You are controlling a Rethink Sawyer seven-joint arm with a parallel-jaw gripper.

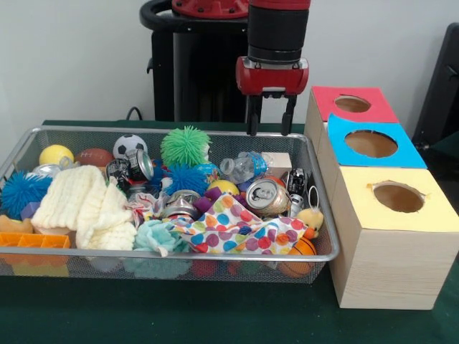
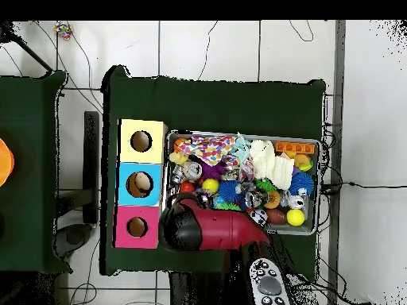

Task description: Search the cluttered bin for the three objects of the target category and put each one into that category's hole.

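Observation:
The silver wire-mesh basket (image 1: 86, 130) fills the left and middle of the front view, and it also shows in the overhead view (image 2: 320, 191). It is heaped with crushed cans (image 1: 267, 197), a soccer ball (image 1: 129, 145), a green spiky ball (image 1: 184, 146), a blue spiky ball (image 1: 20, 192), a cream cloth (image 1: 79, 208), a polka-dot cloth (image 1: 237, 231) and a plastic bottle (image 1: 242, 168). The blue-topped box's round hole (image 1: 371, 144) (image 2: 140, 184) is in the middle of the three boxes. My gripper (image 1: 270, 129) hangs open and empty above the basket's far rim, near the box end. The arm hides it in the overhead view.
A red-topped box (image 1: 351, 104) and a yellow-topped box (image 1: 398, 197) flank the blue one, each with a round hole. A yellow ball (image 1: 56, 154), a brown football (image 1: 94, 157) and an orange basketball (image 1: 301, 251) also lie in the basket. A button panel is built into the robot's arm.

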